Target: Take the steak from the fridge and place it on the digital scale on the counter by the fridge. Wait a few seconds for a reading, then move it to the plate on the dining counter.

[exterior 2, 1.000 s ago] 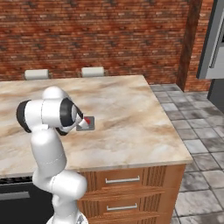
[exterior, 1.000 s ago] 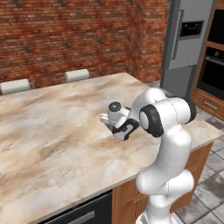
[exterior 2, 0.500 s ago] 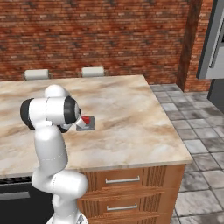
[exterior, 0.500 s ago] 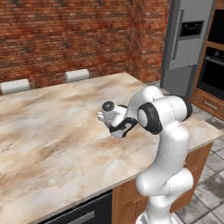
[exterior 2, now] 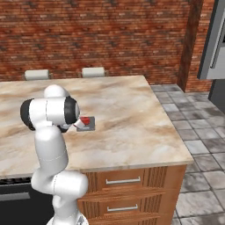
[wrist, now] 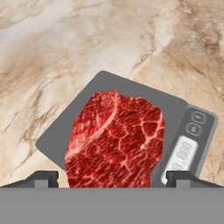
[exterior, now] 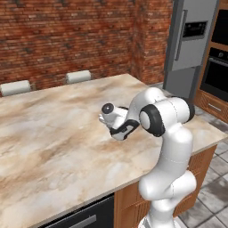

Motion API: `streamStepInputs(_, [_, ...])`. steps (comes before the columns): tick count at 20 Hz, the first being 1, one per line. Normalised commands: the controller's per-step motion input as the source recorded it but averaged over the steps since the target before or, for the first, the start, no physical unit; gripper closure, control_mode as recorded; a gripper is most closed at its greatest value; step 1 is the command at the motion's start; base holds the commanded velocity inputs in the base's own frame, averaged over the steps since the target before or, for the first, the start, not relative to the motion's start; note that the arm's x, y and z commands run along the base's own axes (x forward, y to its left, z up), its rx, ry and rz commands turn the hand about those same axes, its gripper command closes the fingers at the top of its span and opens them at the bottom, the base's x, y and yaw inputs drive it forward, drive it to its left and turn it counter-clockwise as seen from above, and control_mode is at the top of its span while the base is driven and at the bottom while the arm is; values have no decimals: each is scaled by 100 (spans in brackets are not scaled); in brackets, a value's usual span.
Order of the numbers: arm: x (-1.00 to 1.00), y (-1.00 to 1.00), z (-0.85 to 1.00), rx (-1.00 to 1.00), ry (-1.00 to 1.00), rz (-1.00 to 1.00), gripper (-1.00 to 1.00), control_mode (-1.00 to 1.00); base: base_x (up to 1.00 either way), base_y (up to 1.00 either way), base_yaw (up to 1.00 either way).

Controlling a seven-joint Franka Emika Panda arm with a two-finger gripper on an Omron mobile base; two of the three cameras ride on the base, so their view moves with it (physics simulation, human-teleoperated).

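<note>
Over the counter (exterior: 58, 133), seen from the left base camera, the white arm bends forward and down so that its hand hangs low above the marble, roughly midway along the side nearest the robot. The gripper (exterior: 116, 132) is turned away from me there, and I cannot tell how its fingers stand. Beyond the counter's far right corner rises the fridge (exterior: 189, 49), closed, with the black oven (exterior: 217, 67) just to its right. Two pale chair backs (exterior: 78, 76) peek over the counter's far edge before the brick wall.

From the right base camera, the digital scale (exterior 2: 88, 127) lies flat on the counter, just beside the arm's big elbow joint, with the steak (exterior 2: 85, 120) showing red on top of it. Wooden drawers (exterior 2: 125, 180) with silver handles sit beneath the counter's near edge.

Through the hand camera, the steak (wrist: 117, 140) rests on the scale's grey pad, covering most of it, beside the scale's small display and buttons. The two fingertips (wrist: 43, 178) stand spread wide apart, one on either side of the steak, neither one pinching it.
</note>
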Motion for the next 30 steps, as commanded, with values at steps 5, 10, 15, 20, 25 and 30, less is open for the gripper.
streamStepInputs(5, [-7, -2, 39, 2, -5, -2, -100, -100, 0, 0, 0])
streamStepInputs(10, [-29, -8, 95, 8, -6, 0, -100, -100, 0, 0, 0])
streamStepInputs(15, [-36, -15, 90, 7, 0, 0, -100, -100, 0, 0, 0])
streamStepInputs(20, [-36, -20, 69, 6, 11, 0, -100, -100, 0, 0, 0])
streamStepInputs(25, [-11, -3, 18, 1, 7, 0, -100, -100, 0, 0, 0])
streamStepInputs(30, [0, 0, 0, 0, 0, 0, -100, -100, 0, 0, 0])
